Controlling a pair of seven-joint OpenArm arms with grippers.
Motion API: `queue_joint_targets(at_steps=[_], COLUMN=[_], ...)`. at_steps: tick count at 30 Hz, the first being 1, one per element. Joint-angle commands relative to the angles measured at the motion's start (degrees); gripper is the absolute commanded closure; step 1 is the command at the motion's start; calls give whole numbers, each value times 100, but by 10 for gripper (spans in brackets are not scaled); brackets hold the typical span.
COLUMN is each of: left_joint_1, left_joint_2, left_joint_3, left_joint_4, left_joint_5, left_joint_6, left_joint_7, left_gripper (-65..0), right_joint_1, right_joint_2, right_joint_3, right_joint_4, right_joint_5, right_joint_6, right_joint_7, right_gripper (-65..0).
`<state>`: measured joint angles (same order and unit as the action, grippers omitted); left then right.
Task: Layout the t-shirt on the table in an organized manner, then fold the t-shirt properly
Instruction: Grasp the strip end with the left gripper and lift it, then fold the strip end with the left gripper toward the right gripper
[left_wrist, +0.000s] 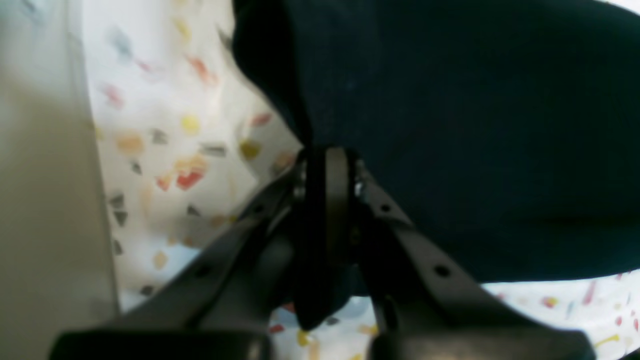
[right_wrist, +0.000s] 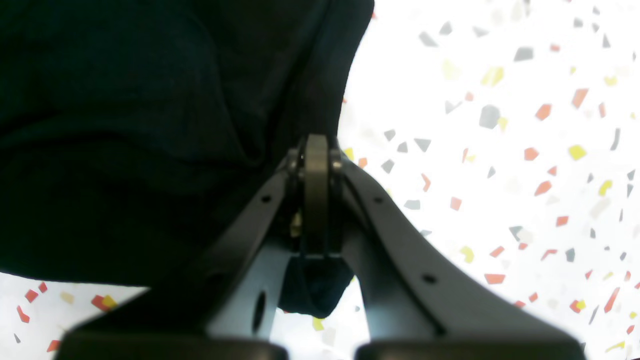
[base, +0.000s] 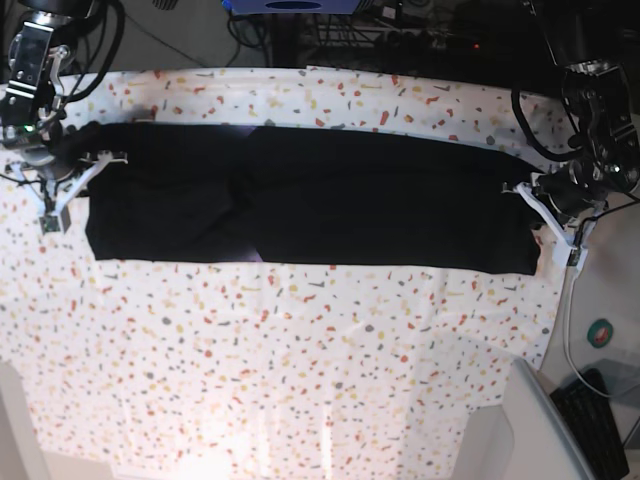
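My soft black t-shirt (base: 300, 200) lies in a long dark strip across the far half of the big table with the white cloth full of little red, yellow and grey specks (base: 300, 360). I cannot see its picture or its collar from here, only plain black cloth.

My left gripper (left_wrist: 327, 165) is pinched tight on one end of the shirt. A small fold of black cloth pokes out between its two grey fingers (left_wrist: 395, 220). My right gripper (right_wrist: 316, 155) is pinched tight on the other end, and a little flap of cloth hangs down behind its tips too.

I think this shirt is light and floppy. It will not stay stiff. It will droop in the middle if I lift it, and it can bunch up or slide. There is a crease near the middle already. So I think the best places to hold are right at the edges and corners, where I am holding now, with both ends kept level and gently stretched.
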<state>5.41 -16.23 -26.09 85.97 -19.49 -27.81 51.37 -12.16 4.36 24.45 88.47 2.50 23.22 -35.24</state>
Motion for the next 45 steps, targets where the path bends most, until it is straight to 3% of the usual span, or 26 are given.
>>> queue_joint_targets(at_steps=[1,3,7,10,14,18,23,34,39,45], left_joint_1=[132,404,659,606,571,483,290,272,132,-9], left_joint_2=[106,335,678,950,1126,1223,1407,1407,1407,1425], left_joint_3=[81,336,1013,1470,2112,2771,2850,2789,2850,2859], left_joint_4=[444,1139,1860,1869,1869,1728,1262,1236,1306,1350], left_joint_5=[-34,-25,-25,-25,-25,-34,-25,-25,-69,-78], left_joint_6=[122,368,412,456,1054,1177,1177,1212,1907,1942], left_joint_7=[98,282,423,528,528,528,528,502,493,493], left_gripper=[0,0,0,0,0,0,0,0,0,0], right_joint_1=[60,69,69,60,60,60,52,52,52,52], right_joint_2=[52,52,52,52,52,52,8,-1,-1,-1], right_joint_3=[12,12,12,12,30,30,39,39,39,39], right_joint_4=[98,98,98,98,98,90,90,90,90,90], right_joint_5=[27,27,27,27,27,27,27,27,27,27], right_joint_6=[21,21,21,21,21,21,21,21,21,21], right_joint_7=[109,109,109,109,109,109,109,109,109,109], right_gripper=[0,0,0,0,0,0,0,0,0,0])
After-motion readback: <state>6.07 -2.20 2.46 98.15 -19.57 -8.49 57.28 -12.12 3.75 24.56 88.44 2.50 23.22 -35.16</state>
